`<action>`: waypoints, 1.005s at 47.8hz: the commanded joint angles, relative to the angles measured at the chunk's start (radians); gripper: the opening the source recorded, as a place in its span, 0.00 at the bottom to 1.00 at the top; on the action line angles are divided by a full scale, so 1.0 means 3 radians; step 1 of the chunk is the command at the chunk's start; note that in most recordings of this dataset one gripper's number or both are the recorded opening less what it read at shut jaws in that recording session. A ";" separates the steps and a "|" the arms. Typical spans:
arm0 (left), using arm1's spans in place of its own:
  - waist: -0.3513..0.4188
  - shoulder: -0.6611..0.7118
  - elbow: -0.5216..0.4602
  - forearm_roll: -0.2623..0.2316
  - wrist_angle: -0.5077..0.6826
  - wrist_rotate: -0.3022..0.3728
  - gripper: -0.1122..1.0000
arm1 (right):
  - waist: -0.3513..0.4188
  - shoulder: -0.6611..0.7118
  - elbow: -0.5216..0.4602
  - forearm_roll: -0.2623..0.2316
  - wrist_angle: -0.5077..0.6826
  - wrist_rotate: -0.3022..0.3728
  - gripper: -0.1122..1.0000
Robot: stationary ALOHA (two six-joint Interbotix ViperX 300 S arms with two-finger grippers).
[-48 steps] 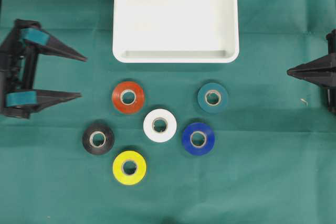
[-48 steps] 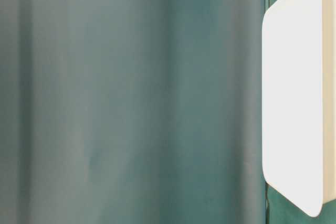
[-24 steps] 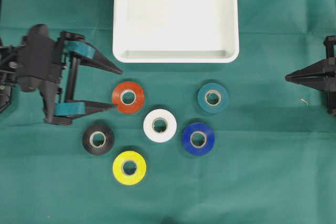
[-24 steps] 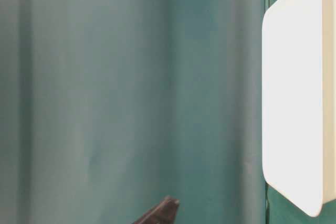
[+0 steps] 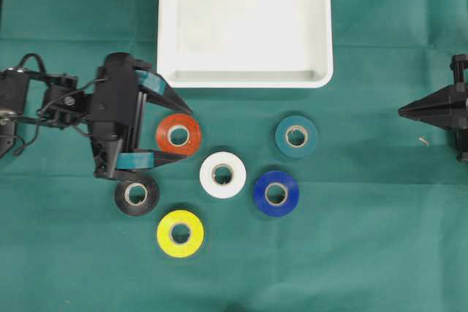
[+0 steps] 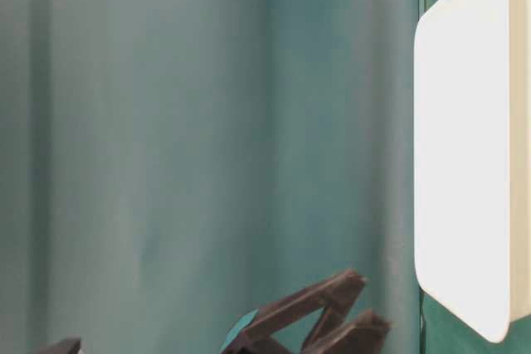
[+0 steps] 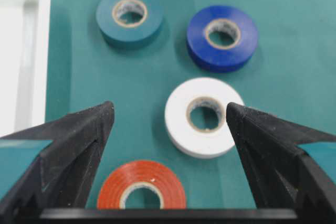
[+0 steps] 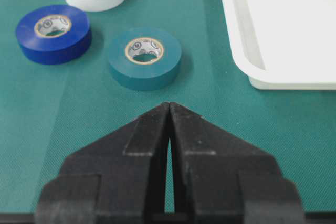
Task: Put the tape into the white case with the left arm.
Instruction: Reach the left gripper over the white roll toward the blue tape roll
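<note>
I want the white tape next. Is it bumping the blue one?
Apart. The overhead view shows green cloth between the white tape and the blue tape.

The desk (image 5: pixel 380 253) has a green cloth on it. A white case (image 5: pixel 245 78) lies at the top. Below it lie six tape rolls: red (image 5: pixel 178 135), teal (image 5: pixel 296 136), white (image 5: pixel 222 174), blue (image 5: pixel 276 193), black (image 5: pixel 136 194) and yellow (image 5: pixel 180 234).
</note>
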 commanded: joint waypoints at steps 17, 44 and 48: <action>-0.0031 0.0210 -0.0286 -0.0005 0.0148 0.0000 0.99 | -0.0005 0.0000 -0.0020 -0.0164 -0.0082 0.0005 0.02; -0.0138 0.0378 -0.0460 -0.0005 0.0307 0.0000 0.99 | -0.0005 0.0000 -0.0020 -0.0164 -0.0061 0.0005 0.02; -0.0143 0.0383 -0.0476 -0.0005 0.0378 0.0000 0.99 | -0.0005 0.0000 -0.0020 -0.0164 -0.0061 0.0005 0.02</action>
